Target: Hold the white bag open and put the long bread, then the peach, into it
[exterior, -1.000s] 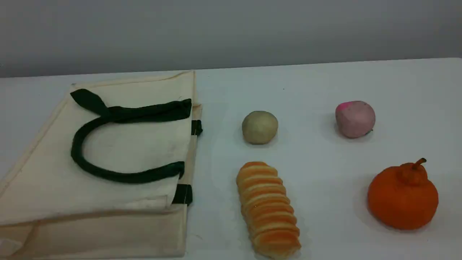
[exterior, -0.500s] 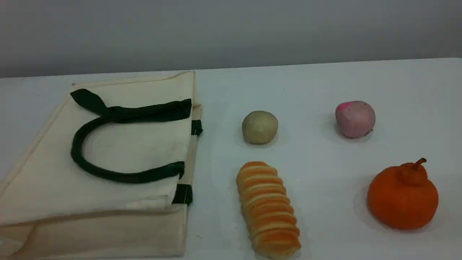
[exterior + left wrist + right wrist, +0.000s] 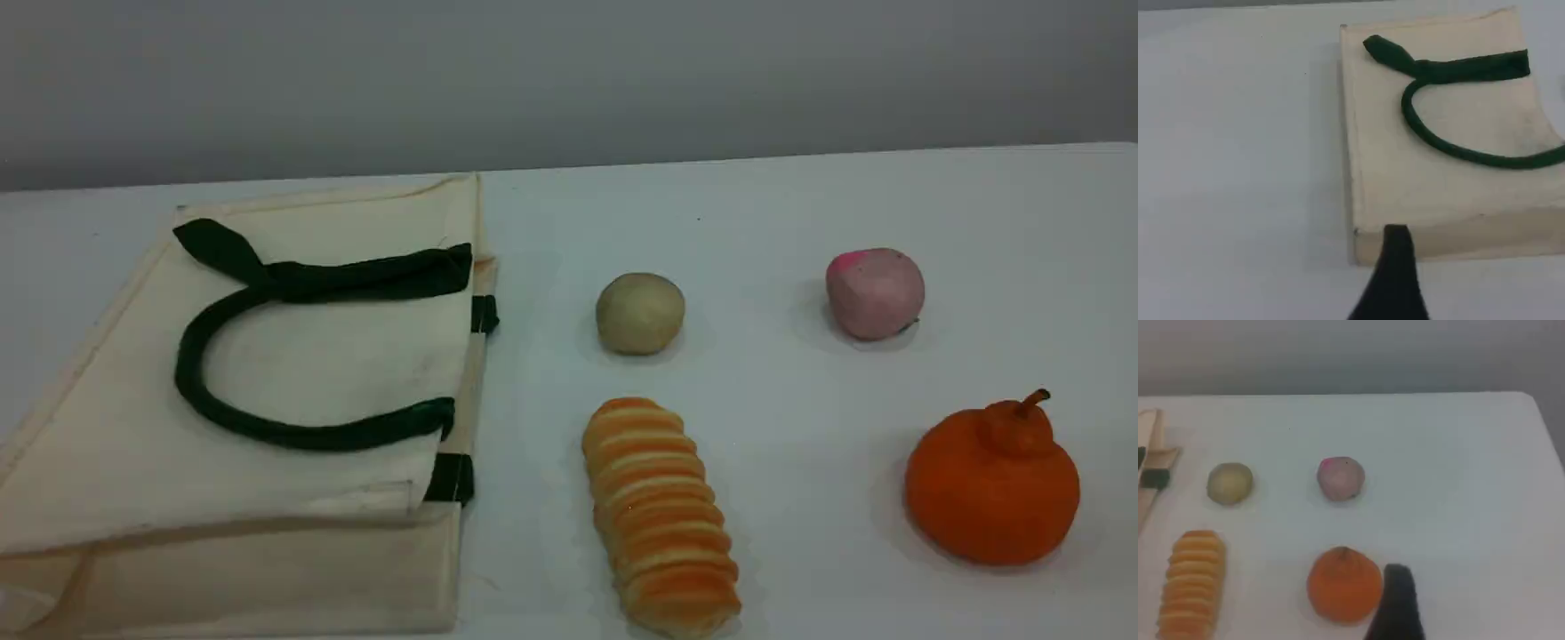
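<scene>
Bag flat, mouth shut, just ahead-right of left gripper, jaws spread, holding nothing | bread, peach ahead-left of right gripper, likewise spread, empty | next: pinch top handle, lift gently so mouth gapes.

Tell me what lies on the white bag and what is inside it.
Only its own dark green handle lies on the white bag, looped flat. The bag is closed flat, so its inside is hidden.
</scene>
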